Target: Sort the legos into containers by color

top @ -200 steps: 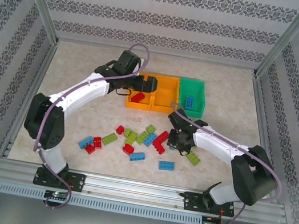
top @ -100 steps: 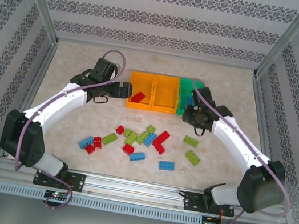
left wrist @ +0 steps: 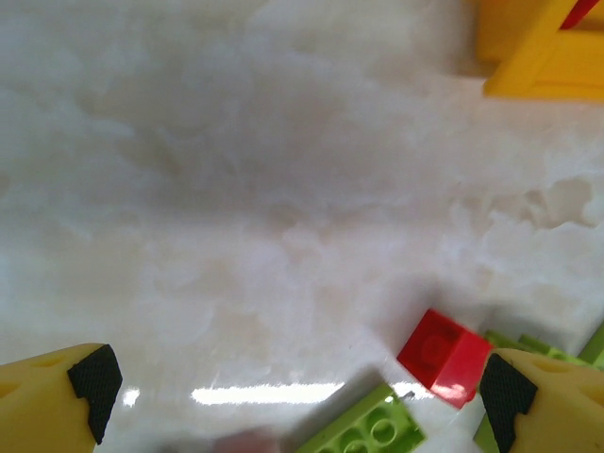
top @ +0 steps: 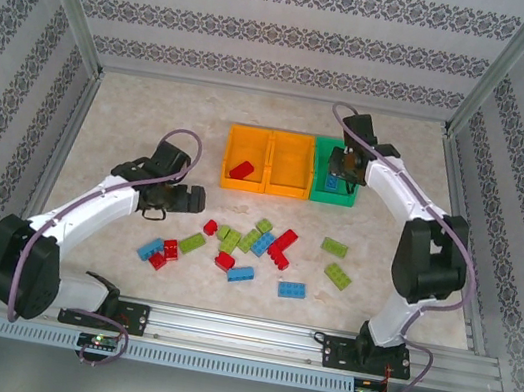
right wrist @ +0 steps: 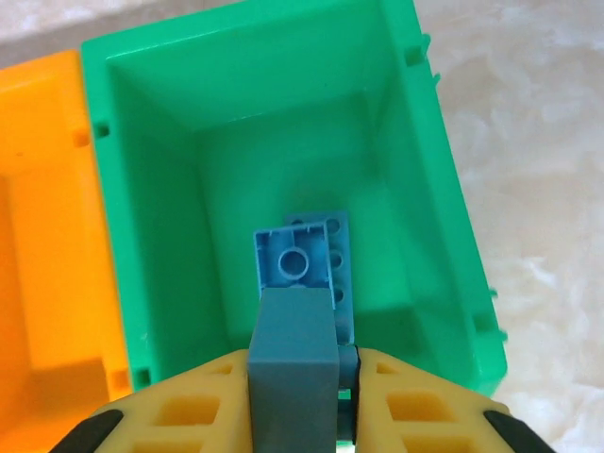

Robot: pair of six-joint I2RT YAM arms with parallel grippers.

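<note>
- From above, we see the row of three open plastic bins (top: 288,192), two orange, one green, on the marbled tabletop (top: 154,116); small red, blue and lime studded plastic bricks (top: 247,242) lie scattered in front of the row, one red brick (top: 241,169) in its left orange bin.
- At the left wrist, the left gripper (left wrist: 300,394) stands spread and empty above a red cube-shaped brick (left wrist: 444,357) and a lime brick (left wrist: 368,434), the row's orange corner (left wrist: 538,47) beyond.
- At the right wrist, the right gripper (right wrist: 300,396) pinches a blue plastic brick (right wrist: 293,363) over the row's green bin (right wrist: 160,189); a lighter blue brick (right wrist: 316,255) sits inside.
</note>
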